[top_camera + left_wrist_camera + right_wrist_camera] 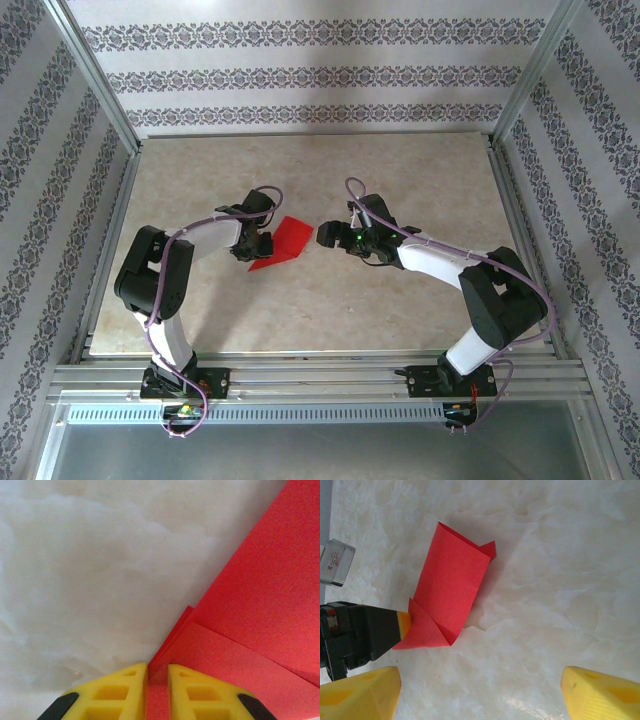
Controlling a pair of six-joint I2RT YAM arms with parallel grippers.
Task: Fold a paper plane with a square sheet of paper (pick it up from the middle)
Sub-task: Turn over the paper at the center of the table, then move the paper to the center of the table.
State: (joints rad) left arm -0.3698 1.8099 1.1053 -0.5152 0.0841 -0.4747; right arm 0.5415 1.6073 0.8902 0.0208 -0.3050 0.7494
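The square sheet of paper (285, 242) is bright red and lies folded in layers on the marble tabletop, with a triangular flap at one end. My left gripper (262, 243) is slightly open at its left edge. In the left wrist view the yellow fingers (120, 690) stand over the layered red paper (260, 605), which shows in the narrow gap of the gripper (158, 672). The right wrist view has the folded paper (452, 585) ahead and to the left, with the left gripper's tip (402, 622) on its corner. My right gripper (480, 680) stands open just right of the paper, holding nothing.
The beige marble tabletop (320, 310) is bordered by an aluminium frame (320, 375) at the near edge and patterned walls on three sides. The right arm (440, 262) reaches in from the right.
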